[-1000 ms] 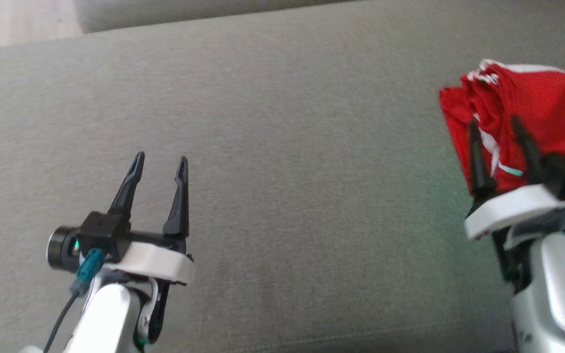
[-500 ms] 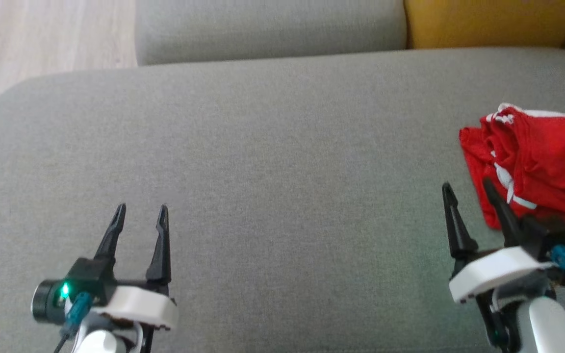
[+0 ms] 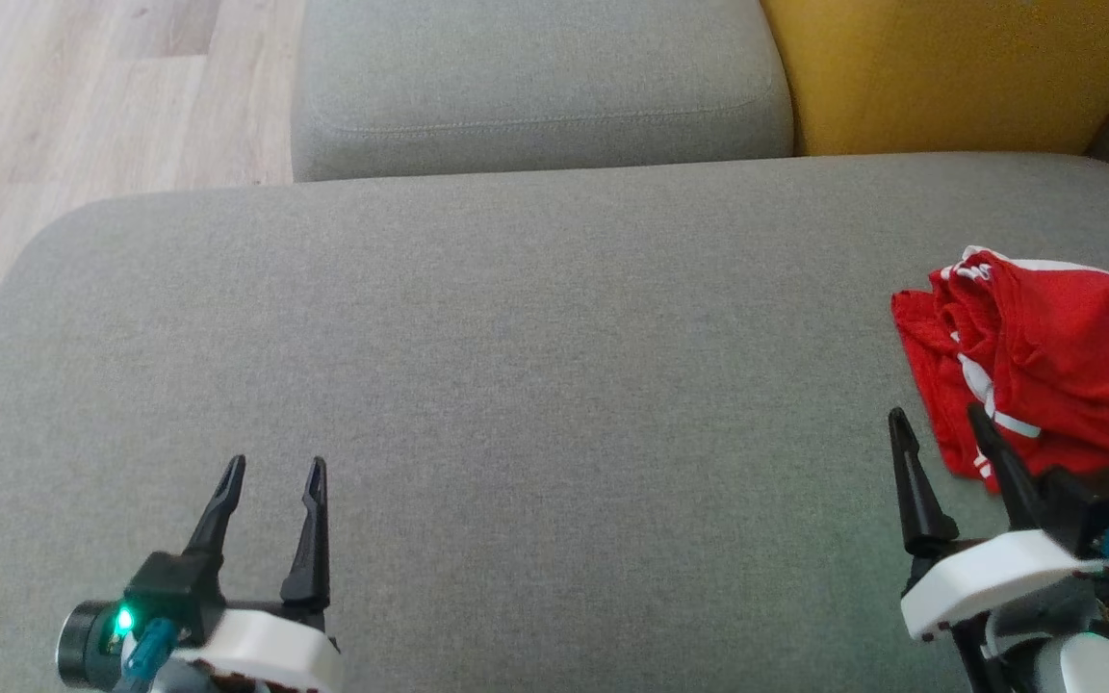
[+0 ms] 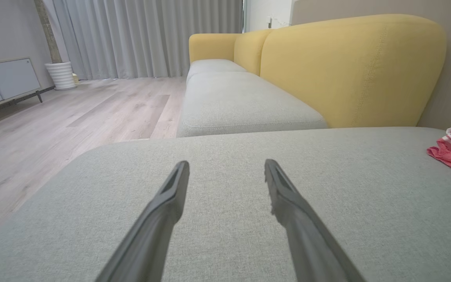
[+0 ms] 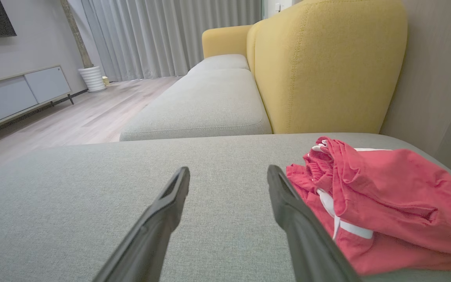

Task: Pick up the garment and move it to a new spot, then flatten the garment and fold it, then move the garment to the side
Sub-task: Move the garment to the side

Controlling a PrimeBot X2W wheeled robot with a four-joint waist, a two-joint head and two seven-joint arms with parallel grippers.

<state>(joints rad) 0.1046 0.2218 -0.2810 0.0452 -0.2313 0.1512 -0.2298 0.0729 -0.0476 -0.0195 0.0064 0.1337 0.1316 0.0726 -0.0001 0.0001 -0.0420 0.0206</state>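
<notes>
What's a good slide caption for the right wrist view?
Open right gripper low over a grey cushion, a bunched red garment lying at the view's right before a yellow backrest.

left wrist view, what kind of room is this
Probably a home living room: a long sofa with grey fabric seats and yellow backrests, a pale wood-plank floor, floor-length grey curtains and a low grey sideboard.
</notes>
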